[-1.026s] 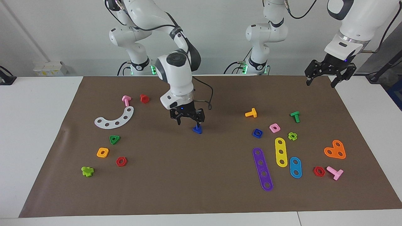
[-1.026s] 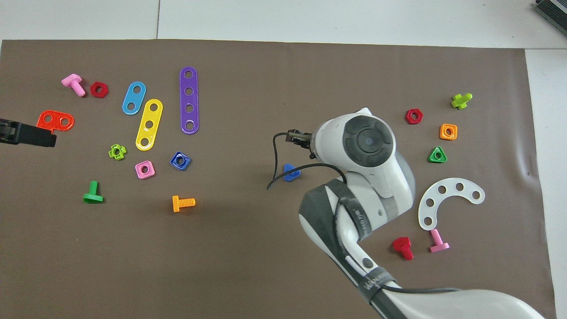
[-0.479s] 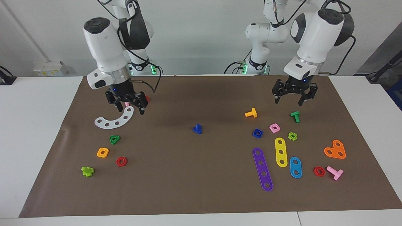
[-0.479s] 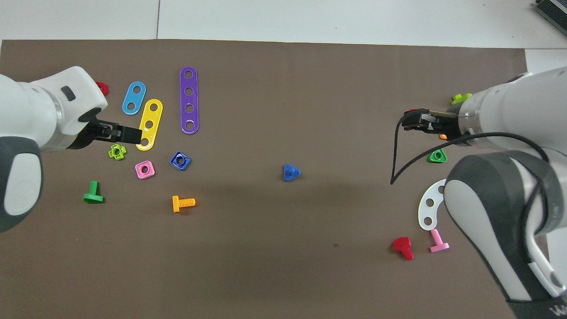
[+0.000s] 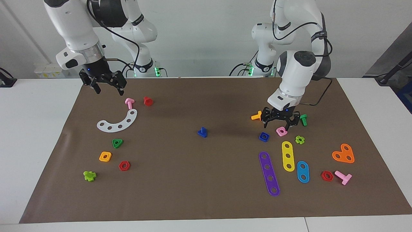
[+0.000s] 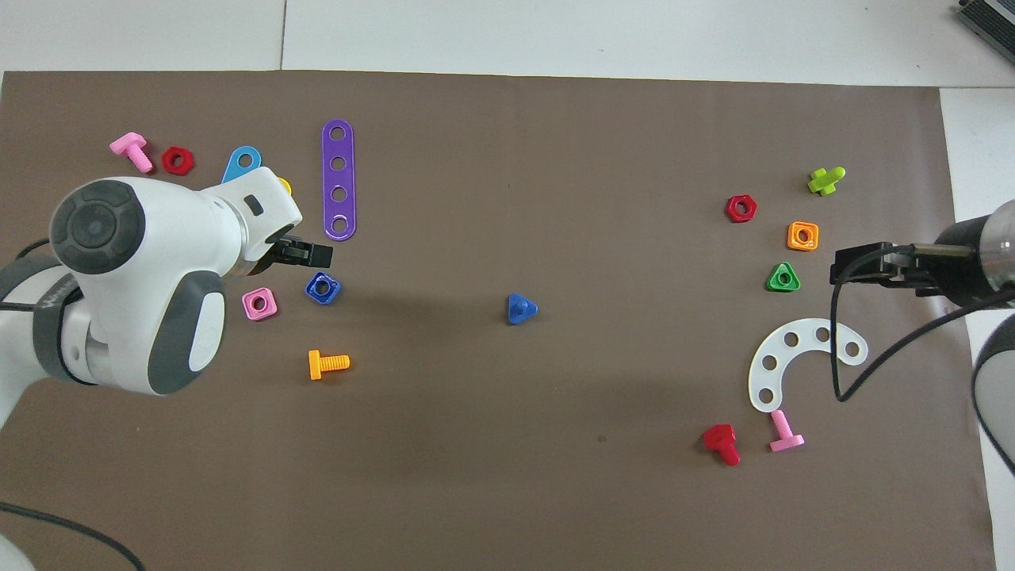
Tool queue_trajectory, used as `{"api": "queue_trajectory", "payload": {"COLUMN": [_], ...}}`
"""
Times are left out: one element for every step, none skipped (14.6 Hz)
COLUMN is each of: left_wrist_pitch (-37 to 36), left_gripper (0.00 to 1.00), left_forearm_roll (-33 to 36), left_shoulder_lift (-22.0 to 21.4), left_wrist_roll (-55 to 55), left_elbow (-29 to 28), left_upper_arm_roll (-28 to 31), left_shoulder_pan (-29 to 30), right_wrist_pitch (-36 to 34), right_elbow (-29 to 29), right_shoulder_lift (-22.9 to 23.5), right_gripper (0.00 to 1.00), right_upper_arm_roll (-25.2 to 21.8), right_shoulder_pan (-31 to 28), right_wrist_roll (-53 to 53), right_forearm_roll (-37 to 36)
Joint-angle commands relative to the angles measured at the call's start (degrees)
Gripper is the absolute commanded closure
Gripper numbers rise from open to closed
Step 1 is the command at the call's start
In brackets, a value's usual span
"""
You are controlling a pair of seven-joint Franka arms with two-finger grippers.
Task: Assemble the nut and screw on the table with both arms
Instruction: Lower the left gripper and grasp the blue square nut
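Observation:
The dark-blue nut [image 5: 264, 137] [image 6: 323, 287] lies flat on the brown mat [image 5: 206, 180] of the table, toward the left arm's end. The dark-blue screw [image 5: 202, 132] [image 6: 520, 308] stands on its triangular head at the mat's middle, untouched. My left gripper [image 5: 276, 124] [image 6: 321, 255] hangs open, well above the mat right beside the nut, between the purple strip and the pink square nut, holding nothing. My right gripper [image 5: 108, 92] [image 6: 844, 266] is raised, open and empty, over the mat's corner at the right arm's end.
An orange screw [image 5: 257, 116], pink square nut [image 5: 281, 131] and green screw [image 5: 302, 120] lie toward the left arm's end. Purple [image 5: 269, 173], yellow [image 5: 288, 156] and light-blue [image 5: 303, 171] strips lie farther out. A white curved plate [image 5: 117, 121], pink screw [image 5: 129, 102] and green triangular nut [image 5: 117, 143] sit near the right arm.
The right gripper left the screw at the mat's middle and drew back, rising, to its own end. The left gripper swung in and came down toward the nut. The screw and nut stayed put.

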Motion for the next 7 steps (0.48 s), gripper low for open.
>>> {"api": "queue_trajectory", "payload": {"left_wrist_pitch": [5.5,6.7,7.5,8.6,9.9,11.3,11.9], "left_gripper": [0.0,0.0,0.0,0.0,0.0,0.0,0.0], "left_forearm_roll": [-0.1,-0.1,-0.1,-0.1,-0.1,-0.1,-0.1], "left_shoulder_lift": [2.3,3.4,3.9,4.2,4.7,5.0,5.7], "left_wrist_roll": [-0.7,-0.8,-0.7,-0.6,-0.5,-0.4,-0.4], "left_elbow": [-3.2,-3.7,-4.4,-5.5,-6.3,-7.4,-7.8], "left_upper_arm_roll": [-0.5,-0.5,-0.6,-0.6,-0.6,-0.6,-0.6], "left_shoulder_pan": [-1.0,-1.3,-1.5,-1.6,-1.6,-1.6,-1.6], "right_wrist_pitch": [-6.9,-6.7,-6.8,-7.0,-6.7,-6.8,-7.2], "right_elbow": [8.3,8.5,8.2,8.1,7.9,7.7,7.5], "right_shoulder_lift": [3.1,3.6,3.3,3.1,2.9,2.8,2.6], "right_gripper": [0.0,0.0,0.0,0.0,0.0,0.0,0.0], "right_upper_arm_roll": [0.8,0.6,-0.1,0.3,0.7,3.0,5.8], "right_shoulder_pan": [-0.9,0.0,0.5,-0.1,-1.4,-4.5,-6.7], "right_wrist_roll": [-1.3,-1.8,-3.2,-3.3,-3.5,-3.7,-3.6], "right_forearm_roll": [-1.0,-1.6,-2.2,-2.3,-2.3,-2.3,-2.2]}}
